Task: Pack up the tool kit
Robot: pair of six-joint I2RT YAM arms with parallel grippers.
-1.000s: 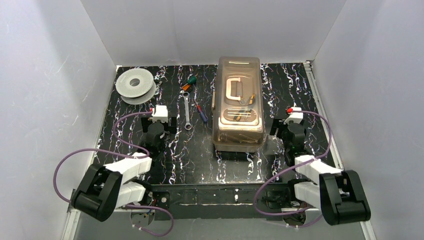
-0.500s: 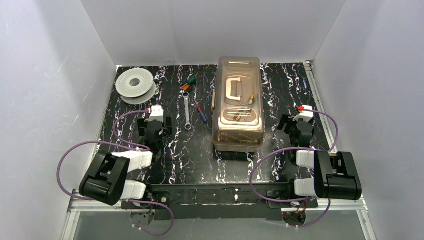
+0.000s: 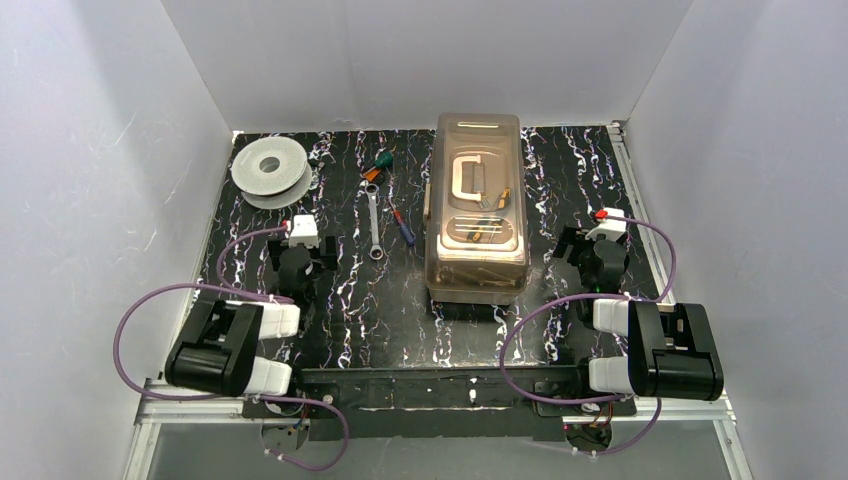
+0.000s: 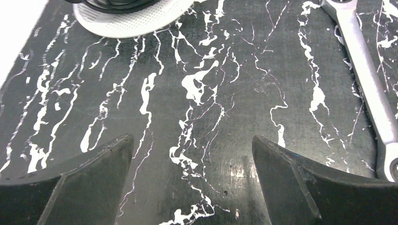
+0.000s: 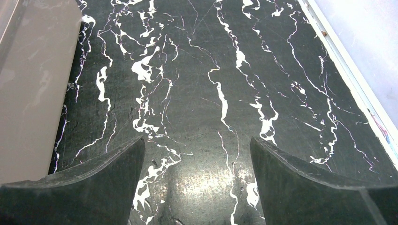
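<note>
The tan toolbox (image 3: 478,205) stands closed at the middle of the black marbled mat, its smoky lid showing the cream handle (image 3: 470,177) and tools inside. A silver wrench (image 3: 373,224), a blue-and-red screwdriver (image 3: 403,226) and a green-and-orange tool (image 3: 378,164) lie loose left of it. My left gripper (image 3: 301,252) is open and empty, left of the wrench, which shows in the left wrist view (image 4: 371,84). My right gripper (image 3: 598,248) is open and empty, right of the toolbox, whose wall shows in the right wrist view (image 5: 33,79).
A round grey-white spool (image 3: 270,172) sits at the back left, its rim showing in the left wrist view (image 4: 131,14). White walls close the mat on three sides. The mat's right edge strip (image 5: 347,75) runs close to my right gripper.
Both arms still reach forward over the mat. My left gripper has shifted left and a little nearer; my right gripper has moved slightly right and back. Both stay open. The tools have not moved.
</note>
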